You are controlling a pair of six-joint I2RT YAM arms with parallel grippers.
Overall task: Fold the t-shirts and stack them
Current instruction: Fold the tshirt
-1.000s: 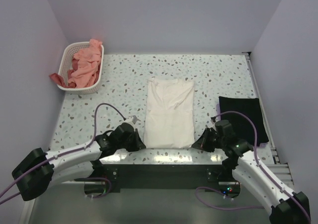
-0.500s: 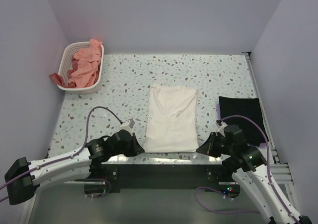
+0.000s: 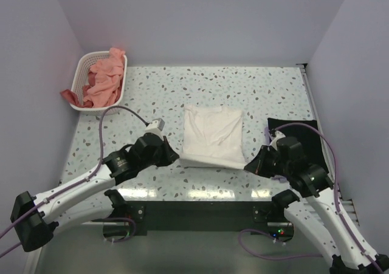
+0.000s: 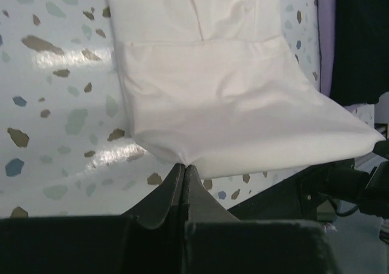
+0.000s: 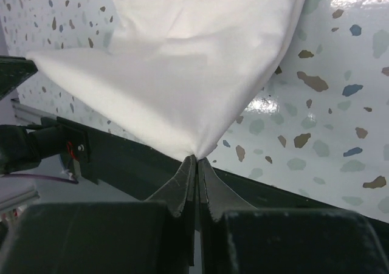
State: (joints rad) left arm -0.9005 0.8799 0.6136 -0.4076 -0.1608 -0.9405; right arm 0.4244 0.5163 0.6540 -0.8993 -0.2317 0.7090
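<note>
The speckled tabletop (image 3: 273,92) carries a cream-white t-shirt (image 3: 213,134) at its middle, partly folded, with its far part lying flat and its near edge raised off the surface. A black t-shirt (image 3: 304,134) lies flat to the right of it, near the tabletop's right edge. At the far left corner a white perforated basket (image 3: 117,101) holds salmon-pink t-shirts (image 3: 103,79), one spilling over its left rim. The left pincer (image 4: 184,167) is clamped together on the near left corner of the cream-white t-shirt, and the right pincer (image 5: 196,160) is clamped on its near right corner, so the hem stretches taut between the two above the tabletop, a little in from its near edge.
</note>
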